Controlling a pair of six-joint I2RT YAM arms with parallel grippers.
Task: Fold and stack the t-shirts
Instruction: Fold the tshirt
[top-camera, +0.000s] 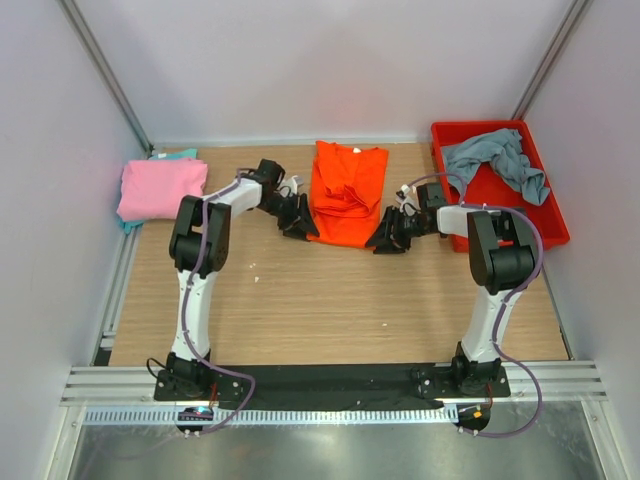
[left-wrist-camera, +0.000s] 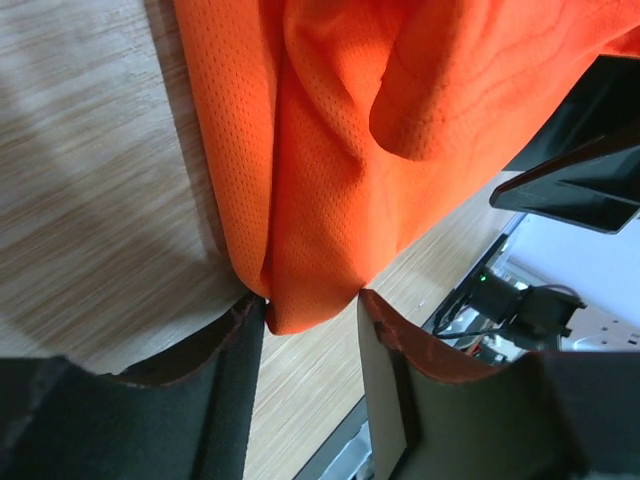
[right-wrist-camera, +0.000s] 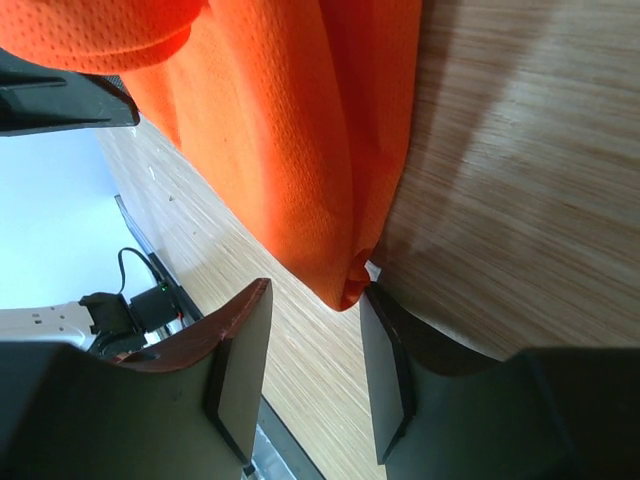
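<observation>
The bright orange t-shirt (top-camera: 345, 192) lies rumpled at the middle back of the table. My left gripper (top-camera: 300, 228) is open at its near left corner; in the left wrist view that corner (left-wrist-camera: 310, 300) sits just at the tips of my open gripper (left-wrist-camera: 310, 310). My right gripper (top-camera: 388, 240) is open at the near right corner, which shows in the right wrist view (right-wrist-camera: 345, 280) against the right fingertip (right-wrist-camera: 378, 300). The pink t-shirt (top-camera: 160, 188) lies folded at the back left on a teal one (top-camera: 183, 154). The grey-blue t-shirt (top-camera: 497, 160) lies crumpled in the red bin (top-camera: 520, 222).
The red plastic bin stands at the back right, close beside my right arm. White walls enclose the table on three sides. A metal rail (top-camera: 330, 385) runs along the near edge by the arm bases.
</observation>
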